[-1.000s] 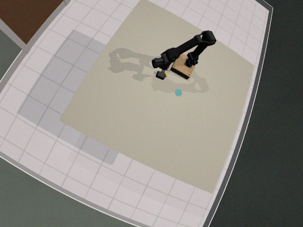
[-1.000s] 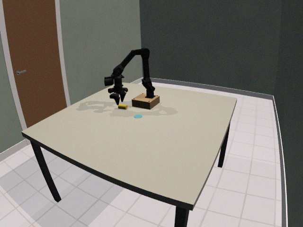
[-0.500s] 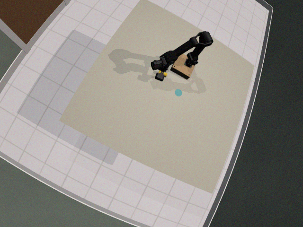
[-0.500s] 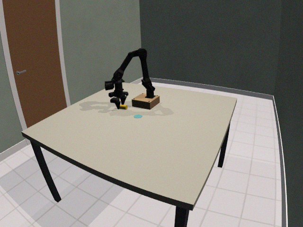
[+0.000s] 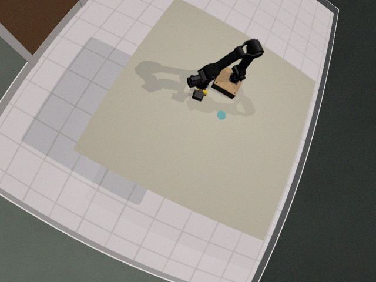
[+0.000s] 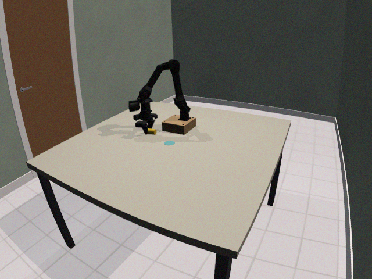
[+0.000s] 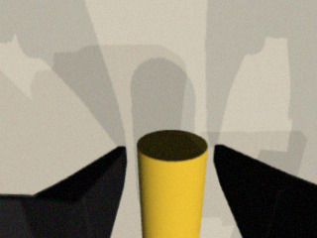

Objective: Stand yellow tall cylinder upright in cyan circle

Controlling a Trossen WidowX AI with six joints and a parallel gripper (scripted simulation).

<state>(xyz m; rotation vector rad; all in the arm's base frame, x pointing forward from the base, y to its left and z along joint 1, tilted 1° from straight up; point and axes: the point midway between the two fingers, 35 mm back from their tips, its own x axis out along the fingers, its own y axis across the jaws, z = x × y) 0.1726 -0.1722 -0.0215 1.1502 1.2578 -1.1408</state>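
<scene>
Two black fingers reach in from eight and four o'clock in the wrist view, flanking one yellow cylinder [image 7: 171,198] [image 5: 205,92] [image 6: 152,131]. The gripper [image 7: 169,153] [image 5: 200,91] [image 6: 148,129] stands about half open, with a slim gap visible on each side of the cylinder; it has no grip there. The cylinder lies on its side on the one table [image 5: 182,151] [image 6: 168,174], outside the single cyan circle [image 5: 221,114] [image 6: 169,143], which sits at five o'clock from it in the top view. One arm [image 5: 226,60] [image 6: 178,82] rises from one wooden block [image 5: 224,79] [image 6: 172,122], at two o'clock from the cylinder.

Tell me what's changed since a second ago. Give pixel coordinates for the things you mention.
The end effector [image 5: 200,90] [image 6: 148,130] [image 7: 169,153] has come down, from above the yellow cylinder [image 5: 205,92] [image 6: 152,131] [image 7: 172,198] to around it, one finger on each side. Nothing has been taken hold of: gaps show between the cylinder and both fingers. The cylinder still lies on its side, and the cyan circle [image 5: 221,115] [image 6: 169,143] is where it was.
</scene>
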